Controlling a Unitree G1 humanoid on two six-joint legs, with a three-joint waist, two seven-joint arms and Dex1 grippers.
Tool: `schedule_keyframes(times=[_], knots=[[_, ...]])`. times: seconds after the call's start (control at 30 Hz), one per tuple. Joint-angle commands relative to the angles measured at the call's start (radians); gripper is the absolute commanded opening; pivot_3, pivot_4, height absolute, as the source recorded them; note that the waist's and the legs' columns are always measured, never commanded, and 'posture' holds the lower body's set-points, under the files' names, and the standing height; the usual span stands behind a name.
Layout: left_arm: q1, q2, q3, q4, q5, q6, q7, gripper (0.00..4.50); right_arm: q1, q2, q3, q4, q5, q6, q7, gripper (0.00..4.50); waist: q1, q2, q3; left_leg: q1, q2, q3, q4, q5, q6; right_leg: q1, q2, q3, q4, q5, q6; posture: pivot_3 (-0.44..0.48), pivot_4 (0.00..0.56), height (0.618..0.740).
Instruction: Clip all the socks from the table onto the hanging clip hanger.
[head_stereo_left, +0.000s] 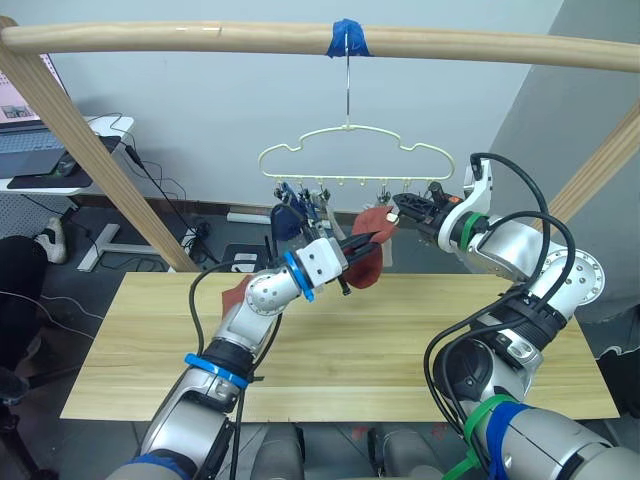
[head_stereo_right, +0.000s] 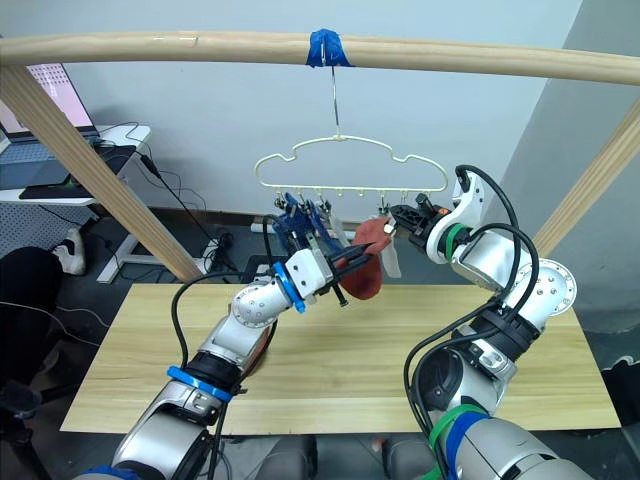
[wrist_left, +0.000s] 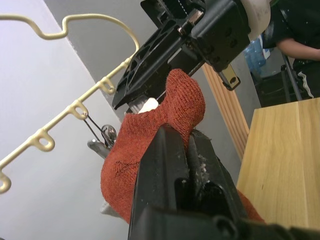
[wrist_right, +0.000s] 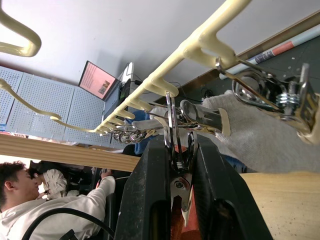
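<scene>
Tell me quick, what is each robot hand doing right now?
Left gripper: shut on the rust-red sock, holding it up to the clip hanger.
Right gripper: shut on a metal clip of the hanger.

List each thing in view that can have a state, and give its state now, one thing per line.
Thin pale yellow wire clip hanger: hanging by its hook from the round wooden pole.
Blue knit socks: clipped on the hanger.
Light grey sock: clipped on the hanger.
Rust-red knit sock: held up at a clip, not yet hanging free.
Left gripper: fingers shut on the rust-red sock.
Right gripper: fingers pinching a metal clip.
</scene>
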Motion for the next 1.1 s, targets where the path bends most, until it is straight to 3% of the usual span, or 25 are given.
schedule_keyframes(times=[0.03, 0.43, 0.53, 0.67, 0.8, 0.97, 1.1], knots=[[-0.024, -0.009, 0.003, -0.020, -0.005, -0.019, 0.015, 0.01, -0.012, 0.023, 0.025, -0.031, 0.031, 0.006, 0.012, 0.65, 0.000, 0.000, 0.000, 0.000, 0.000, 0.000, 0.000, 0.000, 0.000, 0.000, 0.000, 0.000, 0.000, 0.000, 0.000, -0.020, 0.142, 0.740], [-0.017, -0.036, -0.015, 0.003, -0.052, 0.033, -0.039, 0.00, 0.080, -0.081, 0.109, -0.134, 0.059, 0.008, 0.076, 4.45, 0.001, 0.000, 0.000, -0.001, 0.000, 0.000, 0.000, 0.000, 0.000, 0.000, 0.000, 0.000, -0.001, 0.000, 0.000, -0.048, 0.152, 0.740], [-0.013, -0.064, -0.030, 0.014, -0.114, 0.097, -0.119, 0.55, 0.134, -0.120, 0.130, -0.213, 0.104, 0.008, 0.091, 4.50, -0.003, 0.000, 0.000, -0.001, -0.001, 0.000, 0.000, 0.000, 0.000, 0.000, 0.000, 0.000, -0.001, 0.000, 0.000, -0.068, 0.158, 0.740], [-0.008, -0.083, -0.027, 0.005, -0.191, 0.187, -0.214, 1.66, 0.214, -0.188, 0.191, -0.328, 0.127, -0.005, 0.131, 4.50, -0.018, 0.000, 0.000, -0.001, 0.000, 0.000, 0.000, 0.000, 0.000, 0.000, 0.000, 0.000, 0.000, 0.000, 0.000, -0.080, 0.159, 0.740], [0.016, -0.044, -0.019, -0.018, -0.231, 0.254, -0.304, 2.89, 0.310, -0.254, 0.277, -0.419, 0.069, -0.127, 0.166, 4.50, -0.037, 0.000, 0.000, -0.001, 0.000, 0.000, 0.000, 0.000, 0.000, 0.000, 0.000, 0.000, 0.000, 0.000, 0.000, -0.091, 0.163, 0.740], [0.103, 0.071, 0.053, -0.173, -0.380, 0.464, -0.412, 4.36, 0.504, -0.399, 0.591, -0.515, -0.160, -0.412, 0.322, 4.50, -0.063, 0.001, 0.000, 0.000, 0.001, 0.000, 0.000, 0.000, 0.000, 0.000, 0.002, 0.001, 0.000, -0.003, 0.005, -0.074, 0.169, 0.740], [0.186, 0.163, 0.138, -0.385, -0.577, 0.789, -0.437, 4.46, 0.610, -0.439, 0.791, -0.513, -0.368, -0.680, 0.395, 4.50, -0.068, 0.001, 0.001, 0.000, 0.002, -0.001, 0.000, 0.000, 0.000, 0.000, 0.002, 0.001, 0.000, -0.003, 0.005, -0.052, 0.173, 0.740]])
